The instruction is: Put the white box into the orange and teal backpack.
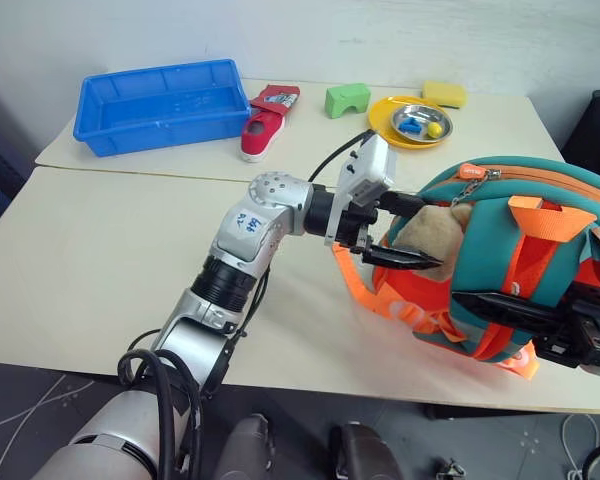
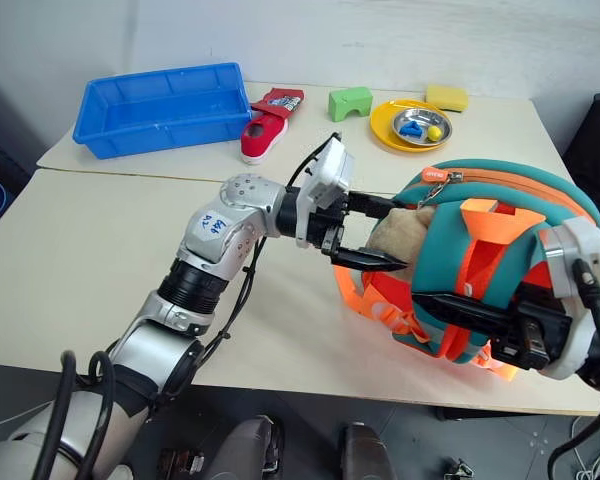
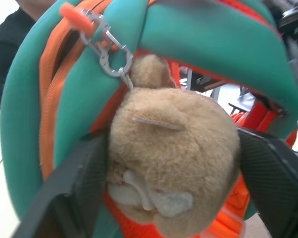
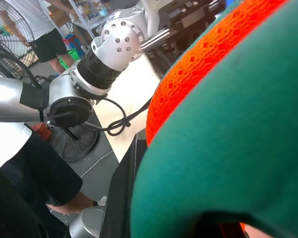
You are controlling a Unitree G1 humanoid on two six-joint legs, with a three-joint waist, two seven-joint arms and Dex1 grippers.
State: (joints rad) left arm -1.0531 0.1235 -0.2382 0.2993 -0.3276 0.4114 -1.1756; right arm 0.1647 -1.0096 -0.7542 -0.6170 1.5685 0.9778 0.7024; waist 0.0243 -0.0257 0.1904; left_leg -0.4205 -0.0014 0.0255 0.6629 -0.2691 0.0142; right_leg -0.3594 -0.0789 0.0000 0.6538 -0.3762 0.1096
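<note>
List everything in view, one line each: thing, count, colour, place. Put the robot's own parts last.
orange and teal backpack: one, orange and teal, near right edge of the table.
plush toy: one, tan, hanging at the backpack's left side.
blue bin: one, blue, far left of the table.
shoe: one, red and white, right of the bin.
green block: one, green, far side, middle.
yellow plate: one, yellow, far right, under a small metal dish of blue and yellow bits.
sponge: one, yellow, behind the plate.
table: two tops, cream, joined.
left gripper: black fingers either side of the plush toy, open.
right gripper: black, shut on the backpack's teal strap.
</note>
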